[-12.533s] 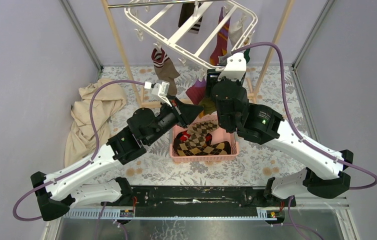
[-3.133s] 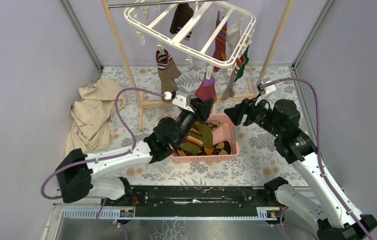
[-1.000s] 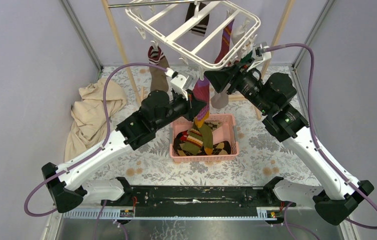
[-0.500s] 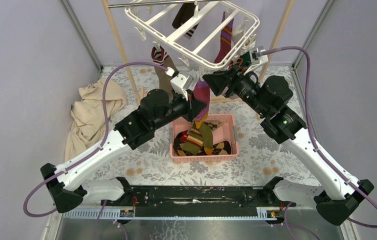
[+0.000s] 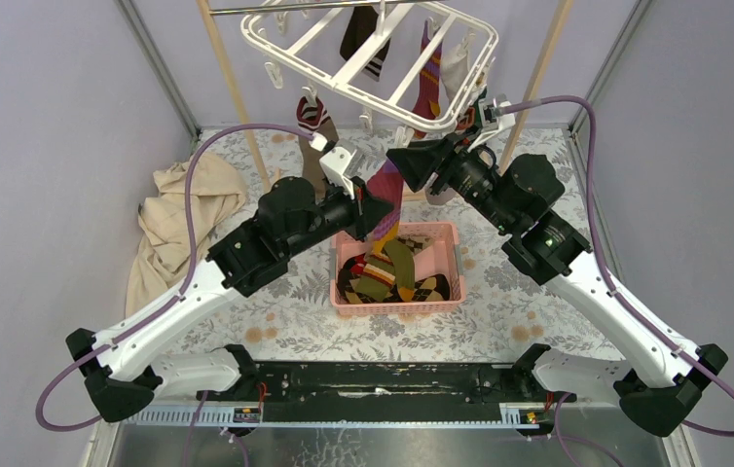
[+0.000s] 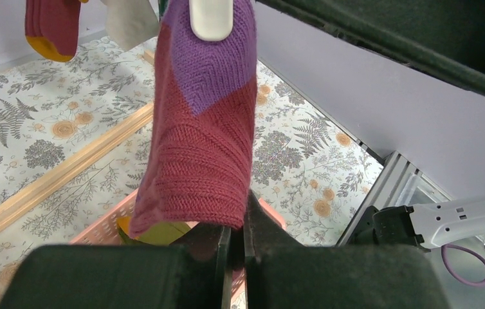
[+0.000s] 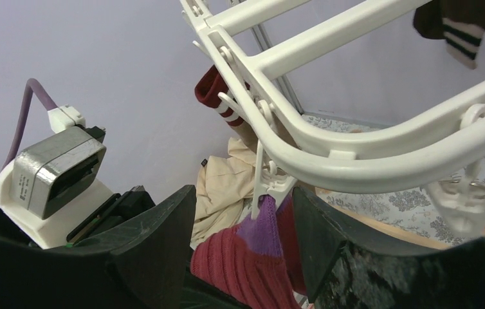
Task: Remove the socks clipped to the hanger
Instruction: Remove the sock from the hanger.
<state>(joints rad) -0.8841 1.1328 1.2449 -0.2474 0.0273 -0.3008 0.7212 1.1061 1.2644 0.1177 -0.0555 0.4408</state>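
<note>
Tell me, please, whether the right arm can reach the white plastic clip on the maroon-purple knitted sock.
Probably yes: the open right gripper faces the white plastic clip with nothing between; the left gripper pinches the maroon-purple knitted sock lower.

**Materials and finishes within my reach**

Sock (image 6: 204, 135): ribbed knit cloth, maroon and purple, matt and fuzzy. Clip (image 6: 211, 18) on it: smooth white plastic, glossy. Hanger (image 7: 368, 151): moulded white plastic with a soft sheen. My left gripper (image 6: 232, 244) and right gripper (image 7: 243, 206): black fingers, matt, finely grained (plastic or rubber, I cannot tell). Basket (image 5: 397, 306): pink plastic, lightly shiny. Pole frame (image 5: 237, 97): pale bare wood. Beige cloth (image 5: 173, 233): soft, crumpled, matt. Table cover (image 5: 499, 321): flower-printed, flat and dull. My cables (image 7: 25, 109): smooth purple sheathing. Arm shells (image 5: 616, 311): white plastic, glossy.
</note>
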